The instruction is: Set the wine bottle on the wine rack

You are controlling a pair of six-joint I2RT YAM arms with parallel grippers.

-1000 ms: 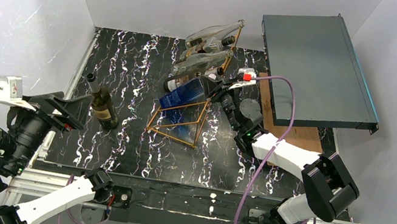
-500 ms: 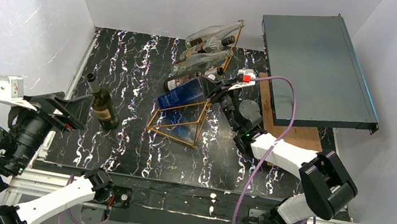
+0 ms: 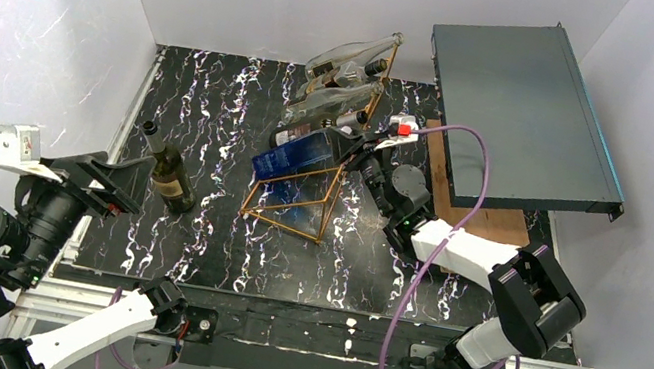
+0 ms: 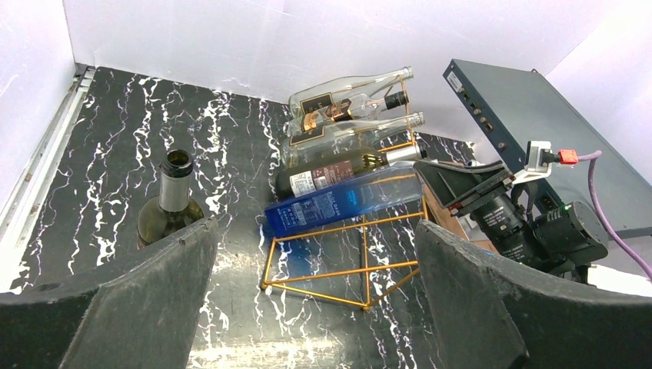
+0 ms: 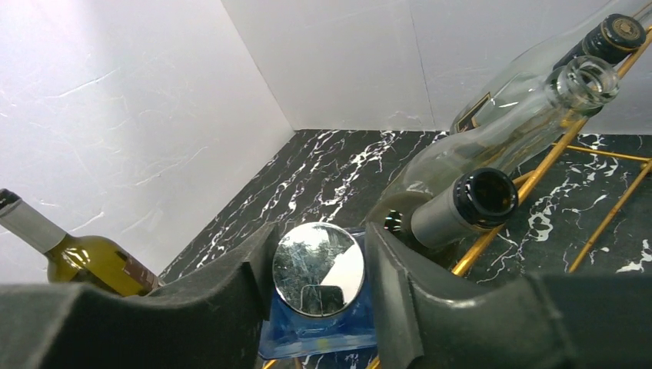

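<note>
Right gripper [image 5: 320,246] is at the cap end of the blue bottle [image 3: 300,154]. In the right wrist view its fingers [image 5: 231,307] sit on either side of the shiny silver cap. The gaps look hairline at best, so I can't tell if it's clamped or just off the cap. The blue bottle lies on its side on the wine rack [image 4: 346,228], in the nearest slot. Its cap points at the right arm and its base hangs past the rack's left side. Just behind it on the rack is a dark bottle with a white label [image 4: 330,173] and a silver foil neck. Above that are three clear glass bottles [image 4: 350,108], stacked up the slope with their necks to the right. One has a black cap and one has an open mouth. Left gripper [image 4: 315,224] has its jaws spread wide with nothing between them. It's parked over the table's near-left area, well apart from the rack. A green wine bottle [image 3: 168,172] stands upright and uncorked on the black marbled table [image 3: 213,114], just beside the left gripper. The dark flat box [image 3: 524,108] sits tilted at far right, over a wooden board [image 3: 479,220].
</note>
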